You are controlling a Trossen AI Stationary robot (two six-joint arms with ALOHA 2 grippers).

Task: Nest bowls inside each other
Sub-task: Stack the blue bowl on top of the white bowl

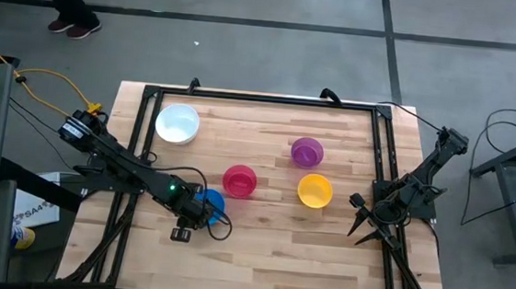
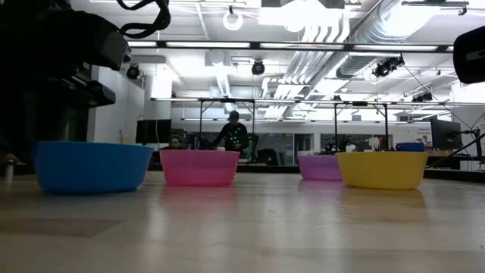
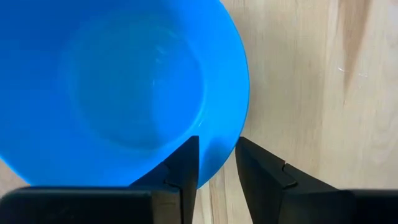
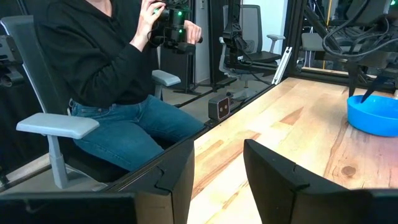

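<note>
The left hand (image 3: pixel 216 163) straddles the rim of the blue bowl (image 1: pixel 209 201): one finger is inside the bowl, the other outside, and the wall sits in the narrow gap between them. Whether the fingers already press on the rim I cannot tell. The blue bowl stands upright on the wooden desk (image 1: pixel 268 256), toward the desk's left front. Just beside it, toward the middle, sits the pink-red bowl (image 1: pixel 239 181). The yellow bowl (image 1: pixel 314 190) lies further right, with the purple bowl (image 1: pixel 307 152) near it, towards the far edge. The white bowl (image 1: pixel 177 124) sits apart at the far left. All five stand separately, none nested. The right hand (image 4: pixel 219 169) waits at the desk's right edge, fingers parted and holding nothing. A seated person (image 4: pixel 106 68) shows beyond the desk.
</note>
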